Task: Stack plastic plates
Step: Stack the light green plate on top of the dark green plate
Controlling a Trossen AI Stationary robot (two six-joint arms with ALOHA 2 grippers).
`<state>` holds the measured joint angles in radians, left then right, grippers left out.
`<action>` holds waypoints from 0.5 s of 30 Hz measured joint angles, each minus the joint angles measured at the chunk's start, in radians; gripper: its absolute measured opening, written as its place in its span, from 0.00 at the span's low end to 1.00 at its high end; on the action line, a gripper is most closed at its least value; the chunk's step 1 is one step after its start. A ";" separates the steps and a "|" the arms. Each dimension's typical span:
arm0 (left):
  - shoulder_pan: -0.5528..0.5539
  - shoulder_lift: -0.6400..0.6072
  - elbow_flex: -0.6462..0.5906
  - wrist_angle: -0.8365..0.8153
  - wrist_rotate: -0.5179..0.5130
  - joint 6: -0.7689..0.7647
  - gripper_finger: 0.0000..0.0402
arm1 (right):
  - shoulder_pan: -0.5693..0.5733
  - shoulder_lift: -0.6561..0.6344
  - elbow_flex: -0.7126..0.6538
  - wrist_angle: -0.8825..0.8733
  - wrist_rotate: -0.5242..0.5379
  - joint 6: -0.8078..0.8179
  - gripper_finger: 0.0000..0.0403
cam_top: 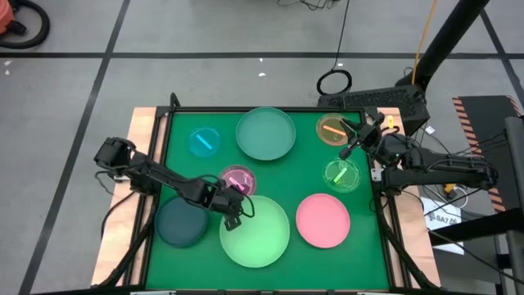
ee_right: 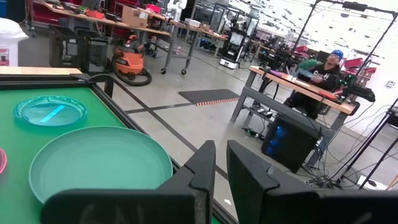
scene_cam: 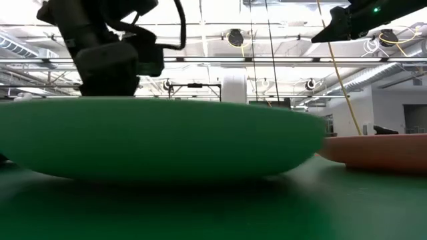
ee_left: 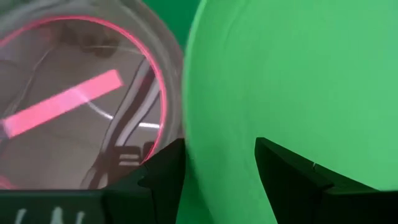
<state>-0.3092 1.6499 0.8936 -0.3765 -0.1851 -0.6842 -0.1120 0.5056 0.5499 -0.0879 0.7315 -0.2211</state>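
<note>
The light green plate (cam_top: pixel 255 231) lies near the table's front, and the small magenta plate (cam_top: pixel 237 180) sits just beyond its far-left rim. My left gripper (cam_top: pixel 233 209) hangs open over that spot, pointing steeply down. In the left wrist view one finger (ee_left: pixel 163 171) stands over the magenta plate (ee_left: pixel 74 106) and the other (ee_left: pixel 283 177) over the light green plate (ee_left: pixel 298 74). My right gripper (cam_top: pixel 354 141) waits shut and level at the far right, above the small orange plate (cam_top: pixel 334 129) and small green plate (cam_top: pixel 341 174). My left gripper's fingers stand on either side of the light green plate's far-left rim (ee_left: pixel 189 124), coming from above and slanting down. I cannot tell whether they touch it. The plate lies flat on the table.
A dark teal plate (cam_top: pixel 181 223) lies left of the light green one and a pink plate (cam_top: pixel 322 220) to its right. A pale teal plate (cam_top: pixel 266 133) and a small blue plate (cam_top: pixel 203 141) lie at the far side. A raised frame (cam_top: pixel 164 147) borders the green mat.
</note>
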 joint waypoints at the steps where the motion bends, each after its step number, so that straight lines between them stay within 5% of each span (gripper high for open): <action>1: 0.000 0.001 -0.001 -0.008 0.002 0.000 0.50 | 0.000 0.000 0.000 0.000 0.000 0.000 0.08; 15: 0.000 -0.001 -0.001 0.012 0.005 -0.006 0.49 | 0.000 0.000 0.000 -0.039 0.000 0.025 0.08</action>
<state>-0.3092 1.6493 0.8928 -0.3645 -0.1802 -0.6907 -0.1120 0.5053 0.5499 -0.1265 0.7311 -0.1962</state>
